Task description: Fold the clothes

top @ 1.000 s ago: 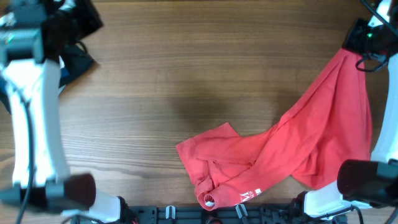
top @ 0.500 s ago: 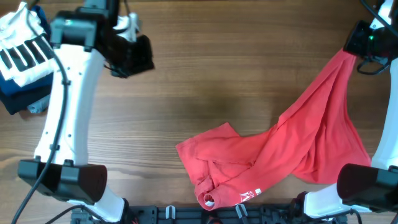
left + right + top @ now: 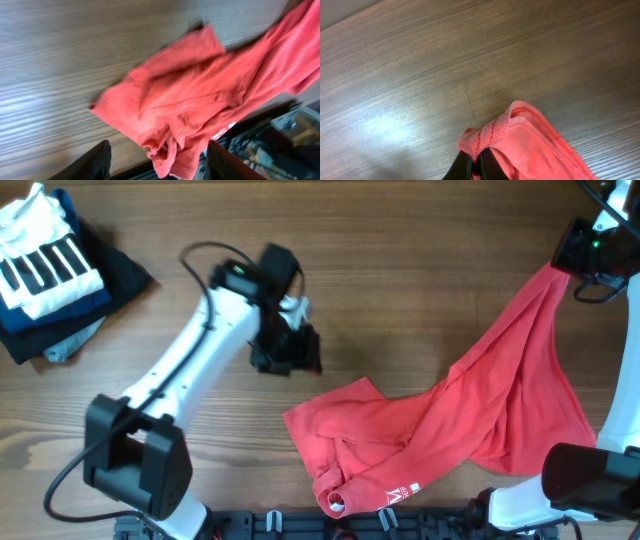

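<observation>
Right jaws clenched on a bunched edge of the red T-shirt [image 3: 530, 145], with the cloth pinched tight between the two fingertips. From that grip the shirt runs away from the right jaws in a long drawn-out band, then spreads crumpled on the table [image 3: 400, 270]. White lettering [image 3: 397, 494] shows at the crumpled end, the part farthest from the right jaws. Left jaws released: fingers [image 3: 95, 162] spread, nothing between them, over bare wood. The shirt's loose end lies near them, in front, not touching. Well apart from the left jaws, on the side away from the shirt, sit navy folded clothes [image 3: 120, 275] with a white black-striped garment [image 3: 40, 265] on top.
</observation>
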You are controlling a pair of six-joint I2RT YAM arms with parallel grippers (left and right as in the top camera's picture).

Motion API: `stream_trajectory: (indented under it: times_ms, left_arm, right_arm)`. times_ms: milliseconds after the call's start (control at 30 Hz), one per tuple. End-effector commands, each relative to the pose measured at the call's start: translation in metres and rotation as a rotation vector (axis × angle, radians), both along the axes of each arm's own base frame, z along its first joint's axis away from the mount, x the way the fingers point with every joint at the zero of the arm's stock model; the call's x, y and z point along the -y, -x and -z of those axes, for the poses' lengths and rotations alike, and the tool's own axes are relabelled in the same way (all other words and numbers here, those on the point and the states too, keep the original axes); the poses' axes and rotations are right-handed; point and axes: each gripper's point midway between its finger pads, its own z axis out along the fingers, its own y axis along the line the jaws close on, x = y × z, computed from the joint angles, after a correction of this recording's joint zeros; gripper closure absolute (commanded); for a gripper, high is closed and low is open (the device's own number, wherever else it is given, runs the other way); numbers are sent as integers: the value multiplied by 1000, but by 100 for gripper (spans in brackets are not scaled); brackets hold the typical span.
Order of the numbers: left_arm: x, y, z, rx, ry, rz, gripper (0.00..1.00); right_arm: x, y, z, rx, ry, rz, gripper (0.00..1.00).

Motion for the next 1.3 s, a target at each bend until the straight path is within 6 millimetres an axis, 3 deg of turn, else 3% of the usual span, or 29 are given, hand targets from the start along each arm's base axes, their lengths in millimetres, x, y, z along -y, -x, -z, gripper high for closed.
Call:
stream_trajectory:
  times_ms: [0, 233, 367, 667, 967, 1100, 1267]
  left_arm:
    - [10, 21, 24, -48, -1, 3, 39]
    - [23, 51, 53, -131, 61, 14, 41]
    - [27, 59, 70, -124, 63, 15, 41]
    - [25, 65, 98, -106, 73, -12, 41]
    - [30, 58, 105, -78, 92, -9, 41]
    - [35, 56, 114, -87, 98, -11, 47]
    - [45, 60, 115, -92, 126, 14, 62]
  right_arm:
    - [5, 5, -14, 27, 38, 4, 96]
    - [5, 6, -14, 21, 40, 5, 96]
    - [5, 8, -13, 14, 37, 5, 96]
    - [5, 9, -12, 9, 36, 5, 96]
    - [4, 11, -11, 0, 34, 5, 96]
    - [4, 11, -11, -1, 34, 5, 96]
    - [4, 11, -11, -1, 34, 5, 96]
